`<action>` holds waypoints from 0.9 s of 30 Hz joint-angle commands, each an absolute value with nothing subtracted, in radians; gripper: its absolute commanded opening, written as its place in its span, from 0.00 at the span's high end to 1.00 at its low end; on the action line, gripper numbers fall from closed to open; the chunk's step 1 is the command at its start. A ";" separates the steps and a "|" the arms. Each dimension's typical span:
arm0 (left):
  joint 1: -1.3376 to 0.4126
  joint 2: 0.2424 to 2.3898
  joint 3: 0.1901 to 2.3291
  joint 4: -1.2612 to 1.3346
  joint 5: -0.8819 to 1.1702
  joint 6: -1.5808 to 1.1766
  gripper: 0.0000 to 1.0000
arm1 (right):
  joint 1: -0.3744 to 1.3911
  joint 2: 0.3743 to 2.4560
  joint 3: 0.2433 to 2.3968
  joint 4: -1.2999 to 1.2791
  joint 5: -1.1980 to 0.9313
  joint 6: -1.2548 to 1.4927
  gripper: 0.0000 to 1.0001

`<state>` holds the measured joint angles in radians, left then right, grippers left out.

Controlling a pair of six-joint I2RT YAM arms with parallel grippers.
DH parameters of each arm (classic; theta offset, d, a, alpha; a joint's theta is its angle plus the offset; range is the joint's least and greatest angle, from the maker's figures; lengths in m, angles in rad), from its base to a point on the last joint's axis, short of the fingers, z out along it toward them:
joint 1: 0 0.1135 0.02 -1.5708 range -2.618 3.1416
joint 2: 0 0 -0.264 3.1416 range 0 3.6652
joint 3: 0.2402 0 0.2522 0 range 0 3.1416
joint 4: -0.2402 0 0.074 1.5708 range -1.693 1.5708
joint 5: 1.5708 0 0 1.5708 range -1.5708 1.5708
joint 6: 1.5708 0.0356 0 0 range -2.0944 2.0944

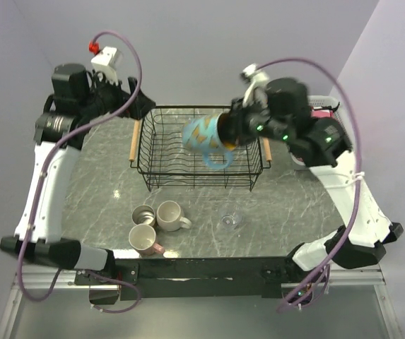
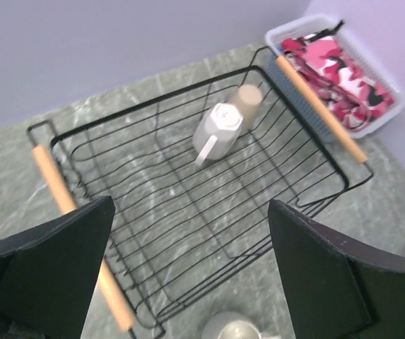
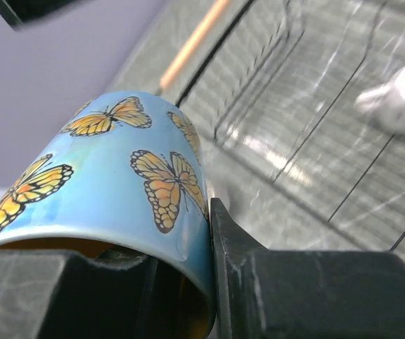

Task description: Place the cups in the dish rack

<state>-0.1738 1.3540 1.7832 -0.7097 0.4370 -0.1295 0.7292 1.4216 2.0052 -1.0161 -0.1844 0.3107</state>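
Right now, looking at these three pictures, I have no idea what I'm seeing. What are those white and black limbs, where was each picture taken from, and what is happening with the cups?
They are two robot arms bolted to the near edge of a table. The wide picture comes from a camera above and behind them. The other two come from a camera on each wrist.

The right end effector pinches the rim of a blue mug with butterflies on it and holds it over the black wire dish rack. The left end effector is open and holds nothing.

Inside the rack are a white mug and a tan cup. On the table stand a steel cup, a second white mug, a pink mug and a clear glass.
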 commanded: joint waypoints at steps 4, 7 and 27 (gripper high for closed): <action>-0.150 1.587 2.054 -0.672 0.762 -0.199 0.04 | 0.562 1.537 2.056 -0.802 -0.485 0.397 1.00; -0.144 1.638 2.091 -0.689 0.822 -0.190 0.04 | 0.497 1.549 1.987 -0.613 -0.600 0.497 1.00; -0.183 1.666 1.994 -0.583 0.845 -0.314 0.04 | 0.364 1.779 1.919 0.109 -0.903 0.977 1.00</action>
